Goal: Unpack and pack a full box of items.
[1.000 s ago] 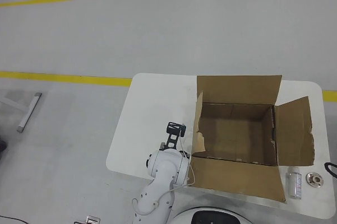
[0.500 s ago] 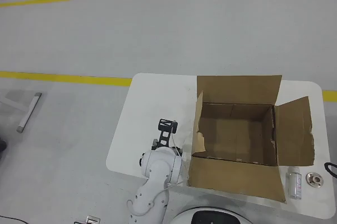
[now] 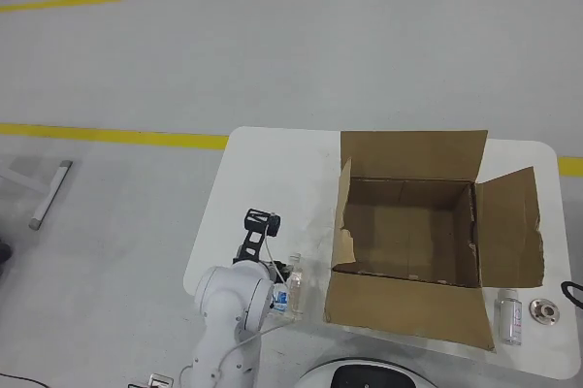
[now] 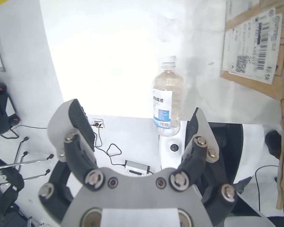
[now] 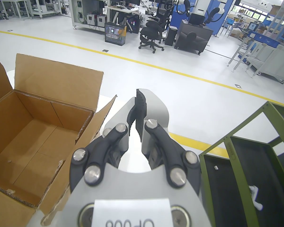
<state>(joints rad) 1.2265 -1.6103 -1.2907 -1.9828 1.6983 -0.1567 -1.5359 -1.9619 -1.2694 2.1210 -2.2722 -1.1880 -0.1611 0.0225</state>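
While my left claw (image 4: 136,109) hangs wide open and empty, my right claw (image 5: 139,109) is closed on nothing.
Just past the left claw, the clear white-capped plastic bottle (image 4: 166,95) lies on its side at the near edge of the white table (image 3: 272,184), near the open brown cardboard box (image 3: 407,296).

On the table (image 3: 272,184), a box (image 3: 407,303), a bottle (image 3: 293,283) just left of it, a second bottle (image 3: 508,318) to its right.
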